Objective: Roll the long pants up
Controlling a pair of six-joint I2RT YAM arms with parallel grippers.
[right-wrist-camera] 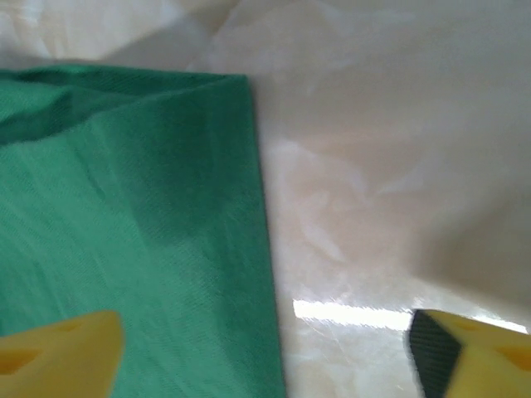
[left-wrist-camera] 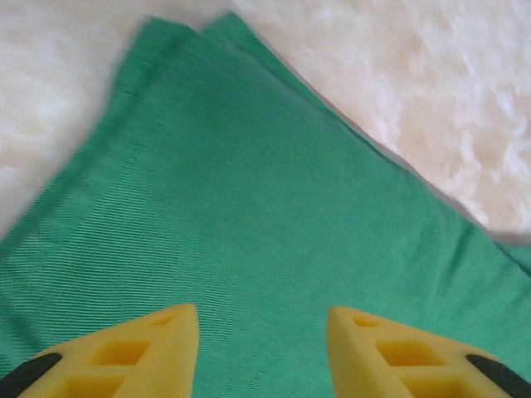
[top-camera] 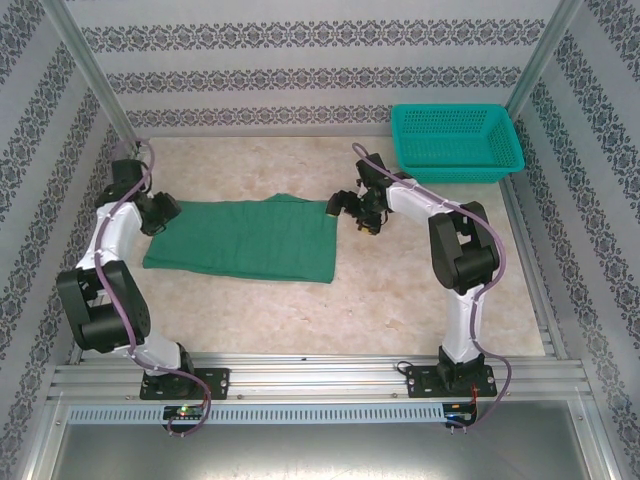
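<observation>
The long pants (top-camera: 245,237) lie folded flat into a green rectangle on the marbled table, left of centre. My left gripper (top-camera: 165,212) sits at their left end; in the left wrist view its yellow fingers (left-wrist-camera: 158,352) stand apart over the green cloth (left-wrist-camera: 249,215), holding nothing. My right gripper (top-camera: 350,208) hovers at the pants' far right corner. In the right wrist view its jaws are spread wide, one finger (right-wrist-camera: 62,356) over the fabric (right-wrist-camera: 133,240) and the other over bare table, with the cloth's straight right edge running between them.
A teal mesh basket (top-camera: 455,142) stands at the back right corner. Patterned walls enclose the table (top-camera: 420,290) on three sides, and a metal rail (top-camera: 320,375) runs along the near edge between the arm bases.
</observation>
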